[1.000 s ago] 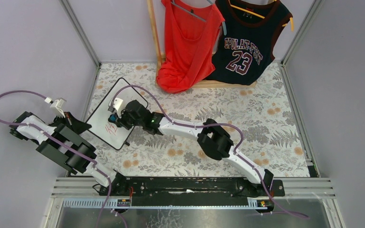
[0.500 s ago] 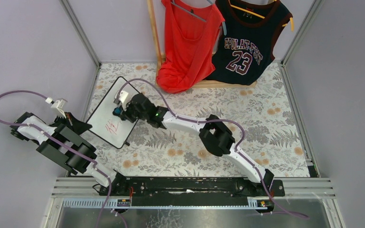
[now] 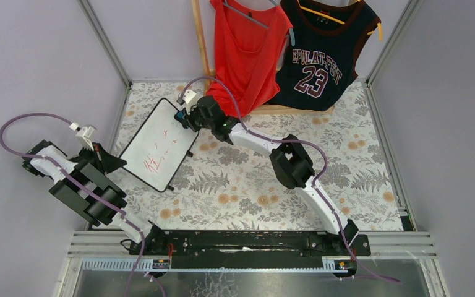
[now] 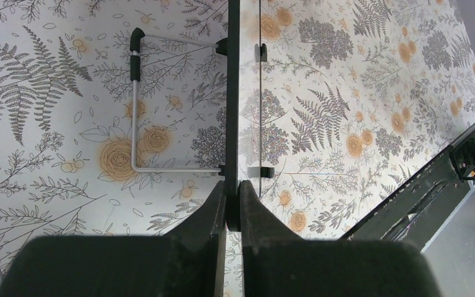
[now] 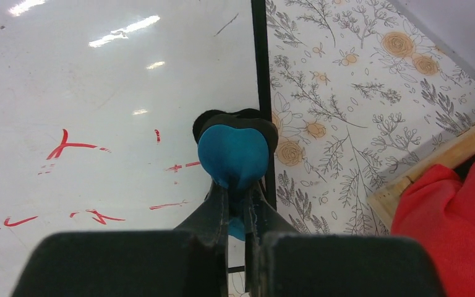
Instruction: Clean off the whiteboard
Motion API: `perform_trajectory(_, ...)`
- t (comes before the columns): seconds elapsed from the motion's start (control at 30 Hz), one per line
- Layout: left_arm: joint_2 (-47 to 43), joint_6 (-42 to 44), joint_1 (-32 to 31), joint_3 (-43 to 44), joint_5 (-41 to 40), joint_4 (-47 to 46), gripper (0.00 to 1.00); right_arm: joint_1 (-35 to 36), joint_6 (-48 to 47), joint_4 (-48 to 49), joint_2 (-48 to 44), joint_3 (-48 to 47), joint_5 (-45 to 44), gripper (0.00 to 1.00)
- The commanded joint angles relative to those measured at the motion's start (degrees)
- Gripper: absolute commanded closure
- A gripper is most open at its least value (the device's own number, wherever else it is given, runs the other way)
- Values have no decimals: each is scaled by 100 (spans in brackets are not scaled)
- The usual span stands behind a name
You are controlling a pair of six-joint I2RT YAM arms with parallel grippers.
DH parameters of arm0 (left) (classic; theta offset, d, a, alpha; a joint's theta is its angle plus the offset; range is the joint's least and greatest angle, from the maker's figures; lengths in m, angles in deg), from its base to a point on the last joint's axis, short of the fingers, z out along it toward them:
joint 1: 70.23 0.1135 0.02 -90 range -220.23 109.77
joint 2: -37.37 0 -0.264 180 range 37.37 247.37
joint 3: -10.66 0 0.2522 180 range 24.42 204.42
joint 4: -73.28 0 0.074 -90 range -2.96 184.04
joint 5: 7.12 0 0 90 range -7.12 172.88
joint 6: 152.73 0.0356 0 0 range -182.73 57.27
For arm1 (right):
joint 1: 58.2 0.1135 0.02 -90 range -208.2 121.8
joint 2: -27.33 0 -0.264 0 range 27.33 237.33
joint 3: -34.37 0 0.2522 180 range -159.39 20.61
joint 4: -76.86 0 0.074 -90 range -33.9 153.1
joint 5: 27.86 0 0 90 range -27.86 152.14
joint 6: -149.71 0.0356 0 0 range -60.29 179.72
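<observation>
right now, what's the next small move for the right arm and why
Probably sweep the blue eraser in the right gripper across the whiteboard toward the red marks: it sits at the board's edge, off the writing, while the left gripper clamps the frame.

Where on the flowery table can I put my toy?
The widest bare patch is right of the white right arm, up to the metal side rail. A smaller one lies between the black-framed white whiteboard and that arm. Crowded around the board.

Lilac walls (image 3: 37, 49), metal corner posts (image 3: 104, 42). Fern-and-flower tablecloth (image 3: 359, 142). Wooden rack (image 3: 201, 37) just beyond right gripper (image 3: 184, 113), hung with red top (image 3: 247, 55) and dark "23" jersey (image 3: 321, 62).
</observation>
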Motion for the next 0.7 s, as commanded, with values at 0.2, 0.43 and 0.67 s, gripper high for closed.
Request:
perform_trajectory(0.2, 205, 460, -252, -101, -1334, -373, 100, 174, 279, 382, -134, -50, 663, 100)
perform_trajectory(0.43, 123, 466, -293, -175, -1327, -373, 100, 639, 130, 496, -517, 491, 859, 100)
perform_trajectory(0.67, 26, 490, -301, -246, -1337, -377, 100, 1144, 46, 683, -911, 967, 993, 100)
